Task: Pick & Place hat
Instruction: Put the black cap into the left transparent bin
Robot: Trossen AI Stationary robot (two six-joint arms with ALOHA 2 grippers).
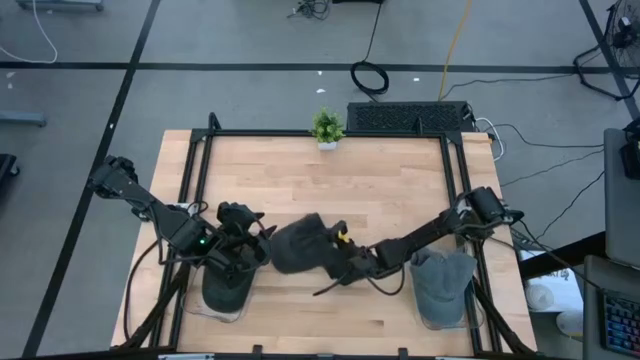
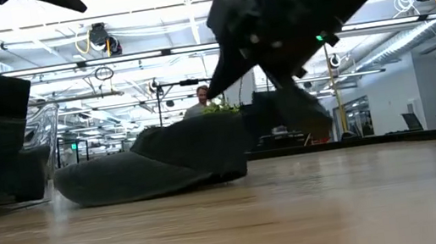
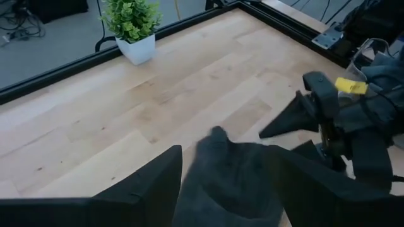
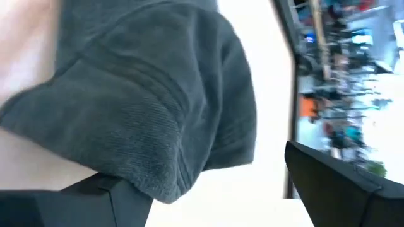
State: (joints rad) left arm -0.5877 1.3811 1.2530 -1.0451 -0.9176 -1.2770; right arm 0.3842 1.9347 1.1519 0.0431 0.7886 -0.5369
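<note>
- Far left near the front edge of the wooden table [image 1: 300, 170] there's a clear stand [image 1: 222, 305] with a dark hat on it [image 1: 228, 283], mostly tucked under the left arm.
- Left gripper [image 1: 262, 243] sits just inboard of that stand, right at the left edge of the middle hat. Its wrist view shows the two fingers [image 3: 154, 189] spread apart with the hat fabric lying between them, so the claw's open, not pinching anything.
- Middle of the table: the dark grey hat [image 1: 300, 243] is lying flat on the wood, between the two grippers. In the low view it's resting on the tabletop, brim [image 2: 115, 181] pointing left.
- Right gripper [image 1: 345, 262] is right up against the hat's right side, fingers wide apart around the edge of the cloth [image 4: 145, 120], not closed on it.
- Far right: another clear stand [image 1: 440, 305] with a lighter grey hat on it [image 1: 442, 277].
- Little potted plant [image 1: 327, 128] at the back edge, well away from all of it.
</note>
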